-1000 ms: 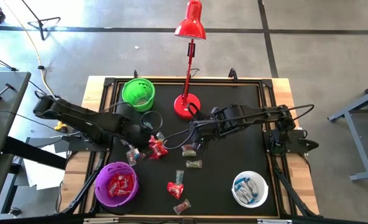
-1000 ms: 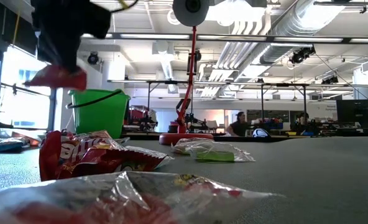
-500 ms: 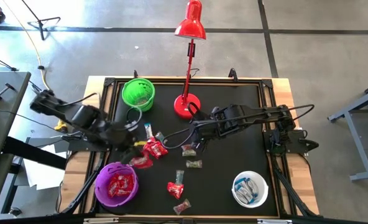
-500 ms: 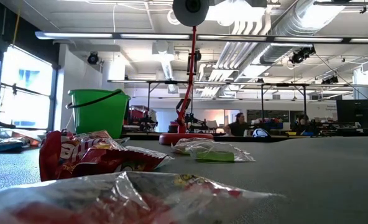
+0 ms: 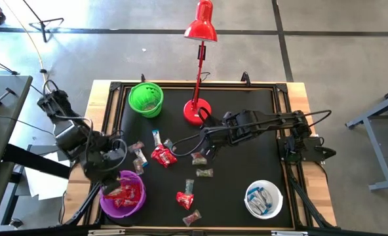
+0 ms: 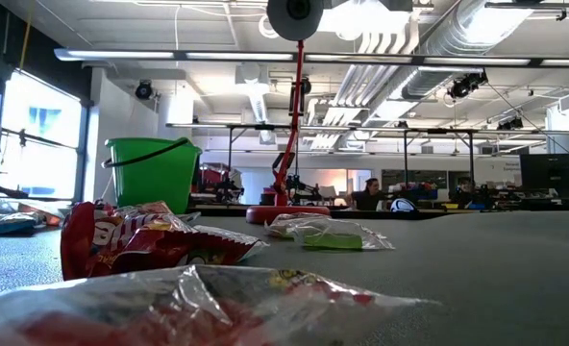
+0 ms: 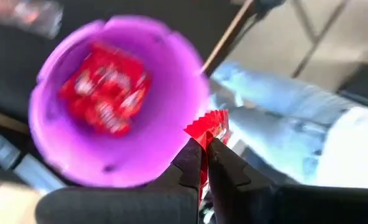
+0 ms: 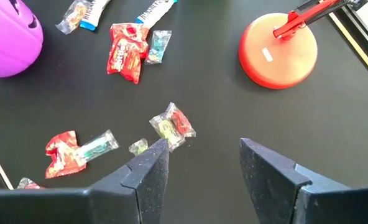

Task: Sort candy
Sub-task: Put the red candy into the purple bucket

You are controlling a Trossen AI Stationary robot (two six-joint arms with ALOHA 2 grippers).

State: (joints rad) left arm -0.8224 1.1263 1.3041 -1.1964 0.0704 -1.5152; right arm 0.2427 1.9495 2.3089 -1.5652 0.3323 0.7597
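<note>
A small red wrapped candy (image 7: 207, 127) is pinched between the closed fingers of the left gripper (image 7: 206, 155), its crimped end sticking out past the fingertips. In the left wrist view the purple bowl (image 7: 171, 134) sits just beyond and to one side of the held candy, already holding several red candies (image 7: 106, 87). So the candy seems to be at the bowl's rim rather than squarely over its middle, and a release likely calls for a short move inward over the opening. From above, the left gripper (image 5: 105, 172) hovers at the upper-left rim of the purple bowl (image 5: 139, 203), at the front-left of the dark surface (image 5: 246, 131). More candy lies scattered across the middle of the surface: a red packet (image 5: 162, 156) with blue-and-white pieces (image 5: 156, 137) beside it, clear greenish pieces (image 5: 204, 172) near the centre, and red ones (image 5: 185, 198) toward the front. The right gripper (image 8: 199, 155) hangs with its fingers spread wide and holding nothing, just above a clear greenish candy (image 8: 171, 126) at the centre, which lies slightly ahead of its fingertips. A green bowl (image 5: 145, 98) stands at the back left by a red lamp (image 5: 198, 110), and a white bowl (image 5: 264, 200) at the front right holds blue-and-white candies.
</note>
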